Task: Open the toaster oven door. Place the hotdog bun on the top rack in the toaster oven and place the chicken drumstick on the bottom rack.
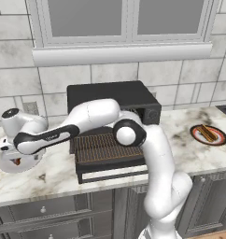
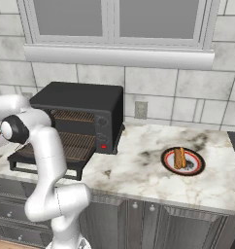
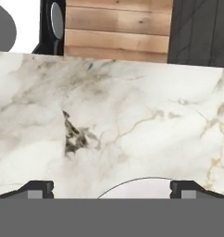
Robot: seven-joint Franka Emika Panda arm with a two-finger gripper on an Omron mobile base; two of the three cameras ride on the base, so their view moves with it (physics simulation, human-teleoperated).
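Observation:
The black toaster oven (image 1: 112,100) stands at the back of the counter with its door (image 1: 110,156) folded down flat and both wire racks showing. Off to the right, the hotdog bun (image 1: 208,133) lies on a red-rimmed plate (image 1: 221,140). My gripper (image 1: 12,156) hangs over a white plate (image 1: 21,165) at the far left, where a small orange-brown piece, probably the chicken drumstick (image 1: 17,161), peeks out under the hand. In the hand view the gripper (image 3: 111,190) is open, its fingertips (image 3: 40,189) wide apart above the marble, with the plate's rim (image 3: 137,184) between them.
The marble counter (image 1: 49,179) runs from left to right over grey drawers (image 1: 42,210). A window sill (image 1: 124,53) juts out above the oven. A wall outlet (image 2: 141,110) sits right of the oven. The counter's front edge and wooden floor (image 3: 116,28) appear in the hand view.

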